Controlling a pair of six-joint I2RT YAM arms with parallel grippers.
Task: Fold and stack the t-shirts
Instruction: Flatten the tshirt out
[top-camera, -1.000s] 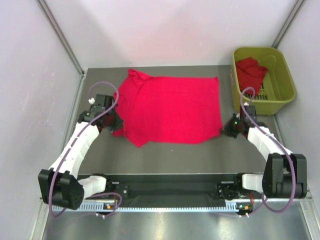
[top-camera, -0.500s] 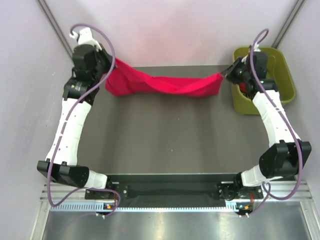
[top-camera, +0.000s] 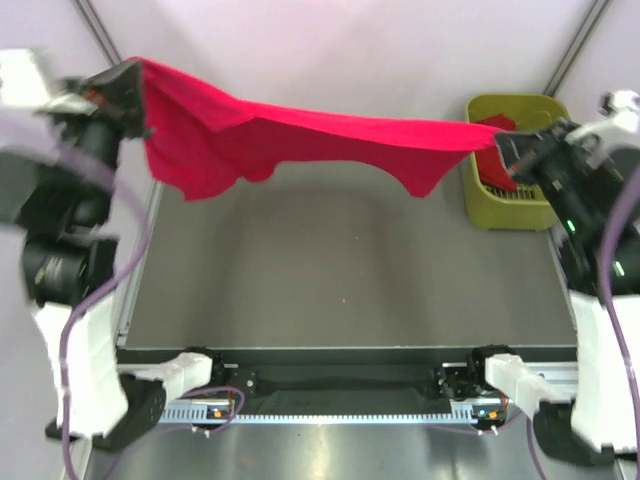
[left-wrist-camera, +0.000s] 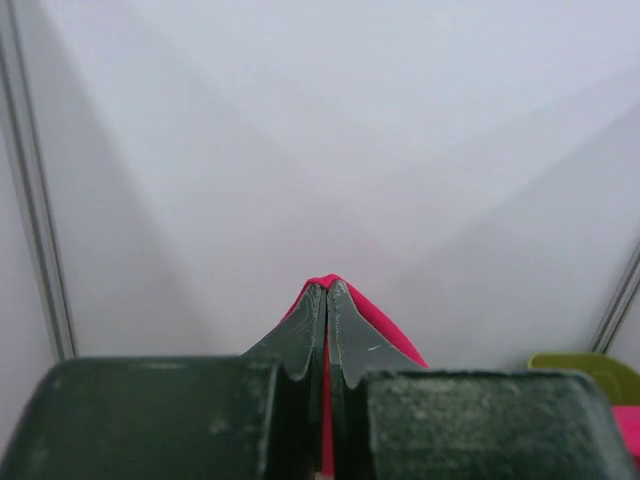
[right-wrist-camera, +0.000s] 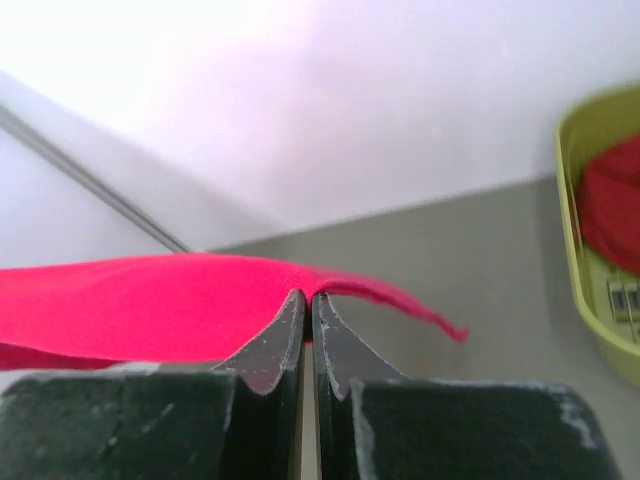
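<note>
- Grey tabletop (top-camera: 340, 270) is lying well below the cloth, so nothing is supporting the red t-shirt (top-camera: 300, 130). It is hanging in the air as a sagging band, running from ten o'clock to two o'clock in the top view.
- The left gripper (top-camera: 130, 85), at ten o'clock, is pinching one end, jaws pressed together on a thin fold. The right gripper (top-camera: 500, 143), at two o'clock, is clamping the other end the same way.
- Both holds are looking shallow to me, so if the arms pull apart a corner could be slipping free and dropping the t-shirt in a heap.
- The bunched part at eleven o'clock and the loose flap dangling near one o'clock are risking a crooked landing, with creases trapped underneath.
- The basket (top-camera: 485, 212), at two o'clock, is sitting just beside the right gripper and holding a second shirt (right-wrist-camera: 615, 205); the flap could be catching on its rim.
- The wrist views are showing closed tips biting red cloth, which the top view is blurring. Only the top view is showing the whole sag.
</note>
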